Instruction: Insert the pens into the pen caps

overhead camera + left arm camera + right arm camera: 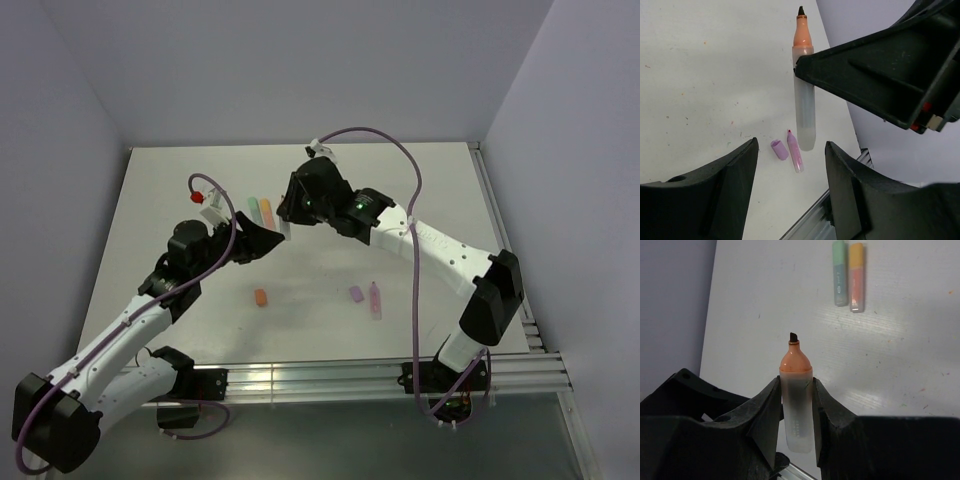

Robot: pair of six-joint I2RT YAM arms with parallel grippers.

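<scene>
Top external view, stock listed largest first.

- Bench (150,200): white, and it carries every loose item.
- Right arm (440,250) and left arm (120,330): both reach to mid-bench and meet above it.
- Right jaws: clamped on the pale barrel of the orange pen (795,390). I hold it off the bench with its tip bare, so I judge the tip is kept free for a cap.
- Left jaws: apart with nothing between them, facing that pen's blunt end, probably to take it or steady it.
- Green pen (253,208) and second orange pen (266,211): side by side at the far side. Both look capped, so I count them done and parked clear.
- Purple pen (375,300): uncapped, lying near the front edge.
- Purple cap (356,294): just beside its pen.
- Orange cap (260,297): alone on the bench, well apart from the held pen it presumably fits.
</scene>
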